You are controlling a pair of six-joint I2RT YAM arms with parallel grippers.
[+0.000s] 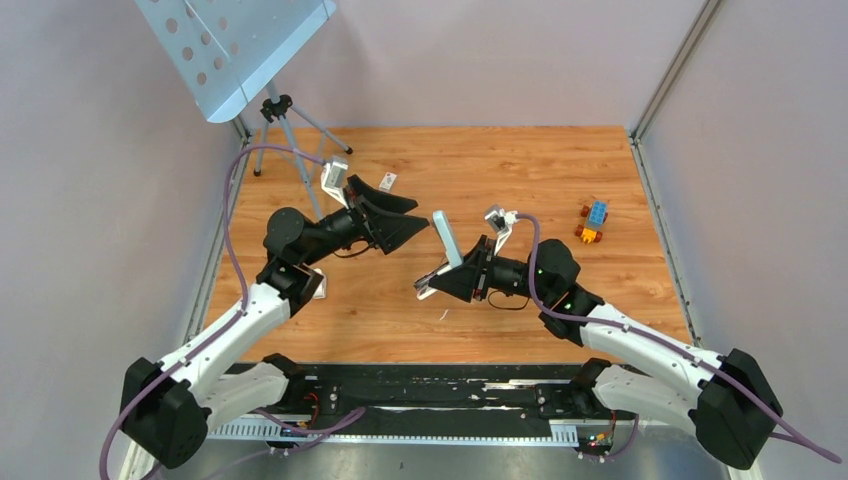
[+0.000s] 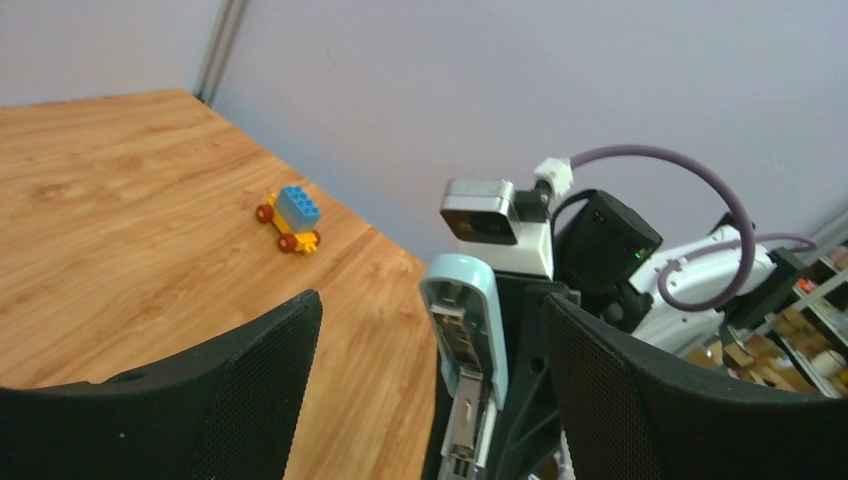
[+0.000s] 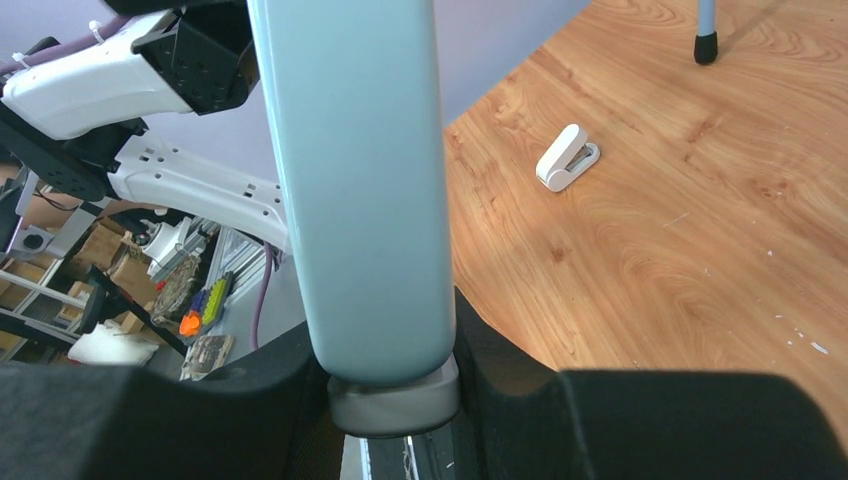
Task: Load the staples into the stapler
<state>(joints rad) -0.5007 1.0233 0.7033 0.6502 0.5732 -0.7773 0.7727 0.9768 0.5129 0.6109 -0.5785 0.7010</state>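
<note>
My right gripper [image 1: 437,283] is shut on the stapler [image 1: 445,238] and holds it above the table. Its pale grey-blue top is swung open and points up. In the right wrist view the top [image 3: 350,180] fills the middle, and the gripper [image 3: 395,385] clamps the grey hinge end. My left gripper [image 1: 420,217] is open and empty, just left of the stapler and facing it. In the left wrist view the gripper [image 2: 432,305] frames the open stapler [image 2: 482,310] and its metal channel [image 2: 462,425]. I cannot make out the staples in any view.
A small white flat item [image 1: 389,181] lies at the back near a tripod foot. A colourful toy-brick block [image 1: 592,221] sits at the right. A tripod [image 1: 285,130] stands back left. A white piece [image 1: 318,286] lies under the left arm.
</note>
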